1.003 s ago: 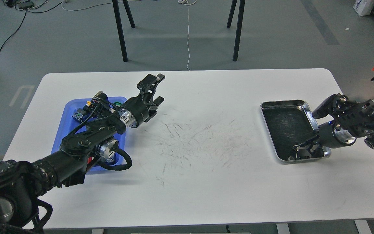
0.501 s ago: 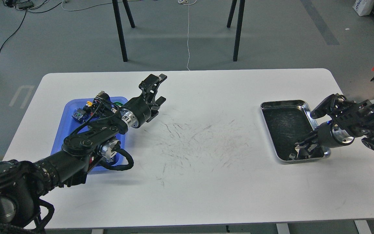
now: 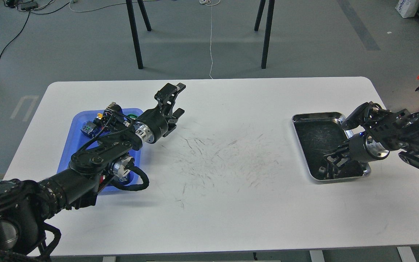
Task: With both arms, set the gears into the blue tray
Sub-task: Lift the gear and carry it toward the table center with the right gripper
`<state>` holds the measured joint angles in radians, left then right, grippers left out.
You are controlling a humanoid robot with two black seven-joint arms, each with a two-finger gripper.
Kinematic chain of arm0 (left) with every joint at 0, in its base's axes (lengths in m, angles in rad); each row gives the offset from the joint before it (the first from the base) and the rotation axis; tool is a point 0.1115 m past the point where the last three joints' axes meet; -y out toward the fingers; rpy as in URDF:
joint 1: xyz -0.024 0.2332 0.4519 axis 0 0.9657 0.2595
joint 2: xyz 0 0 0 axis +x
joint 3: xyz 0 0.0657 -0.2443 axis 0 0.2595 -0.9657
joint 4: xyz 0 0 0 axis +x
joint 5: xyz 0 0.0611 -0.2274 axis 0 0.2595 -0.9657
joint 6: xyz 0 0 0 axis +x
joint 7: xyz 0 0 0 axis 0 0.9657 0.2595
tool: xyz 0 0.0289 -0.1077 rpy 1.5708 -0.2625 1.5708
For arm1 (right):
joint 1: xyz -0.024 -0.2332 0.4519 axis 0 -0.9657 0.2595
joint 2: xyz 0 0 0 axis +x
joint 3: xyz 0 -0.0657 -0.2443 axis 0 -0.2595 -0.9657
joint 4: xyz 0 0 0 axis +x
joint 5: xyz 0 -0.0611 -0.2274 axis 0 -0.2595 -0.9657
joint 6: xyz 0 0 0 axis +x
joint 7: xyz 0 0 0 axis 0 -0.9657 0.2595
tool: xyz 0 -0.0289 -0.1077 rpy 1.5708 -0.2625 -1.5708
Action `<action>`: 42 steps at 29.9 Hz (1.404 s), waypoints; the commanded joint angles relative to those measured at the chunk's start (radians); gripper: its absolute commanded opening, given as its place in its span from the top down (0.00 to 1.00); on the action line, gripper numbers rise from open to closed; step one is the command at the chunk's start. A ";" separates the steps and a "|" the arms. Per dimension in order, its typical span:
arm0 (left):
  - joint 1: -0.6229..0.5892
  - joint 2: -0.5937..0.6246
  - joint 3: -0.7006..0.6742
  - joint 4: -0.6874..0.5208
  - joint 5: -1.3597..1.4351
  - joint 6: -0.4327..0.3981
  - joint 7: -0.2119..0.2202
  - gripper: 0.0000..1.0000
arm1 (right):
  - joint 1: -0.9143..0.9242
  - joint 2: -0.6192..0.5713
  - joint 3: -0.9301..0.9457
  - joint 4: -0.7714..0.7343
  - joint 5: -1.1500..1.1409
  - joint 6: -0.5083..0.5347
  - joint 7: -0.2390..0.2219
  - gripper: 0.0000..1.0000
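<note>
Bench point(image 3: 209, 203): white top, scuffed with dark marks in the middle; the blue tray sits at its left, the steel tray at its right, well apart.
Left arm point(image 3: 96, 156): reaches over the blue tray and hides much of it; almost unmoved over the last second.
Right arm point(image 3: 406, 131): comes in from the right edge and has swung inward over the steel tray within the last second.
Blue tray point(image 3: 72, 140): holds several small coloured parts at its far end; whether any gear is among them cannot be told.
Steel tray point(image 3: 318, 118): dark scratched floor, with the right claw low over the middle of its near half.
Left claw point(image 3: 173, 100): fingers spread apart and empty, raised above the bench just beyond the blue tray's far right corner.
Right claw point(image 3: 331, 162): tips now further inside the steel tray than a second ago; seen dark against the floor, so its grip cannot be told.
Gear point(image 3: 321, 170): a small dark round spot lies on the steel tray floor just beside the right claw tips, probably a gear.
Meaning: the right arm looks to be closing in for a pickup; the carry across to the blue tray is not yet begun.
</note>
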<state>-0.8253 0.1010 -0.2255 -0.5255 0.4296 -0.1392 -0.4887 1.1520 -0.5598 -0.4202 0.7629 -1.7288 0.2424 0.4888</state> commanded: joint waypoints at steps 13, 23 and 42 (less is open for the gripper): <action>0.000 -0.017 0.000 0.022 0.000 0.000 0.000 0.00 | 0.011 -0.037 0.130 0.009 0.107 0.012 0.000 0.88; 0.000 -0.017 -0.002 0.022 0.044 0.000 0.000 0.00 | -0.005 -0.023 0.129 0.010 0.382 0.023 0.000 0.90; -0.002 -0.017 -0.003 0.022 0.043 0.000 0.000 0.00 | -0.015 0.100 0.133 0.088 0.733 0.110 0.000 0.90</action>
<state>-0.8258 0.0829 -0.2286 -0.5032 0.4732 -0.1396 -0.4887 1.1476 -0.4724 -0.2860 0.8146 -1.0158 0.3481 0.4887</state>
